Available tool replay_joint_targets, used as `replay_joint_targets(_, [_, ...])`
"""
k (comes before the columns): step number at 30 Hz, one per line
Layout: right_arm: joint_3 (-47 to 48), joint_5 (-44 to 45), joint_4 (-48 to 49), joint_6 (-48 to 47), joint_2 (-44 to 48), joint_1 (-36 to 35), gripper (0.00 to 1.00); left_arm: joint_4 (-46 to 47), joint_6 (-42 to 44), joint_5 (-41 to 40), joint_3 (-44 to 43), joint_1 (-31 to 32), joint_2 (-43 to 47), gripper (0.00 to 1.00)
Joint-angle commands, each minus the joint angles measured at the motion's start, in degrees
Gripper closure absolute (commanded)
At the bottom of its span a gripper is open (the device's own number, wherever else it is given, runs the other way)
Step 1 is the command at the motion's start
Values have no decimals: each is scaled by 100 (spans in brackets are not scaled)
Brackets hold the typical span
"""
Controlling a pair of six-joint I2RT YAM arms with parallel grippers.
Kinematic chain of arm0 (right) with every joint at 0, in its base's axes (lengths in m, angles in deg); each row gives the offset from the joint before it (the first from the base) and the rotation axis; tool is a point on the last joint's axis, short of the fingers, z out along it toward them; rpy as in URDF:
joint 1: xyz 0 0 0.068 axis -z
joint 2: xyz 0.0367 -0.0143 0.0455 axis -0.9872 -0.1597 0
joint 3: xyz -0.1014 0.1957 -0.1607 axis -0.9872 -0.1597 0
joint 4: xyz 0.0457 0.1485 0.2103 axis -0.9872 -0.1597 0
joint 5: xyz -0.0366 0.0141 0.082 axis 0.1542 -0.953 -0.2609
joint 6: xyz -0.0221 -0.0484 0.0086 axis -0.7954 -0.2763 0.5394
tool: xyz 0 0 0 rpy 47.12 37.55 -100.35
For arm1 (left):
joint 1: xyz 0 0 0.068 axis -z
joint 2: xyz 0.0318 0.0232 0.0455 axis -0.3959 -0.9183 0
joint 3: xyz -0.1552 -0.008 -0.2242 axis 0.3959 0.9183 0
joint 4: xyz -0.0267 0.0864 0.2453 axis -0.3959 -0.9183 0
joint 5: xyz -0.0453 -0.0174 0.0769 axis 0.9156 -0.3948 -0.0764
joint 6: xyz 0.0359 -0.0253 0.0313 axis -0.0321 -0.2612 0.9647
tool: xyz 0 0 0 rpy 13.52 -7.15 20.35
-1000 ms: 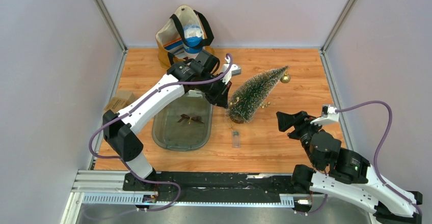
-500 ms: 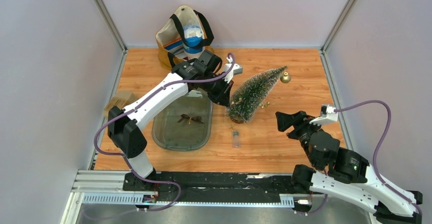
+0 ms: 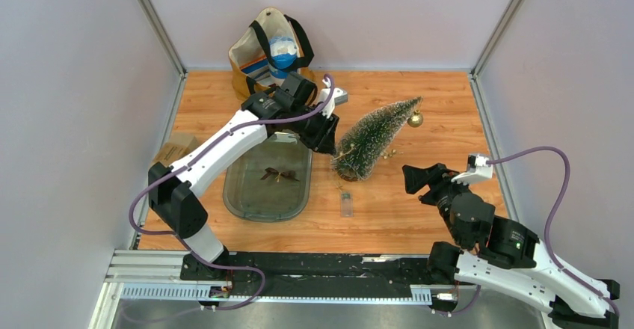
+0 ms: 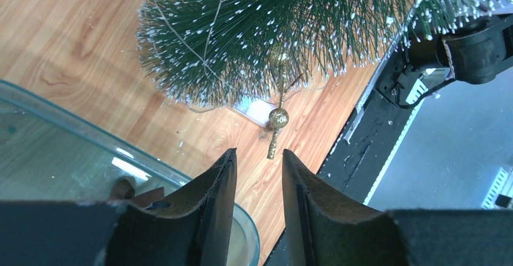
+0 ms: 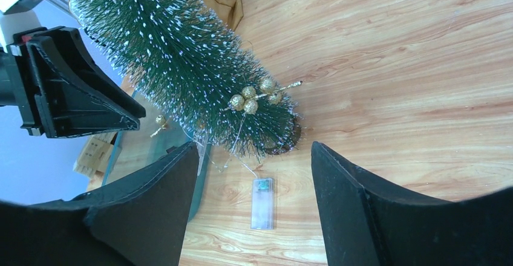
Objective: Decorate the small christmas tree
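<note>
Can see the small christmas tree [image 3: 376, 138] standing at a lean, at 2 o'clock from the clear tray [image 3: 263, 217], tip toward 1 o'clock. Shows the left gripper [image 4: 258, 157] partly open and holding nothing, close to a gold sprig [image 4: 278, 116] hanging in the needles. Shows the right gripper [image 5: 253, 151] wide open and empty, at 4 o'clock. May knock the loosely hooked sprig out when pulling back, or topple the tree.

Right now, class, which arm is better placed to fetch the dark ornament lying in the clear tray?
Probably left. The left gripper hangs open at the clear tray's far corner, beside the small christmas tree, near the dark ornament. The right gripper, open, sits beyond the tree, farther away.
</note>
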Motion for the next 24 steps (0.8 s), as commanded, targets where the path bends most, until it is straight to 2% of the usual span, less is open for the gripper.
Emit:
replay_joint_targets(1, [-21, 39, 131, 104, -29, 13, 29, 232, -87, -74, 86, -64, 427, 57])
replay_joint_targets(8, [-74, 30, 131, 165, 6, 5, 29, 276, -113, -311, 393, -134, 770, 51])
replay_joint_targets(13, [-56, 48, 131, 183, 15, 13, 28, 451, -262, -767, 954, -178, 1288, 44])
replay_joint_targets(15, [-65, 57, 131, 183, -2, 13, 28, 496, -368, -1013, 1184, -204, 1508, 38])
replay_joint_targets(17, [-82, 66, 131, 191, -2, 13, 28, 540, -473, -1354, 1421, -222, 1728, 22])
replay_joint_targets(18, [-83, 66, 131, 209, -2, 13, 28, 557, -508, -1479, 1587, -231, 1877, 19])
replay_joint_targets(24, [-83, 109, 17, 340, 33, 13, 28, 593, -763, -2288, 2247, -389, 2343, 18])
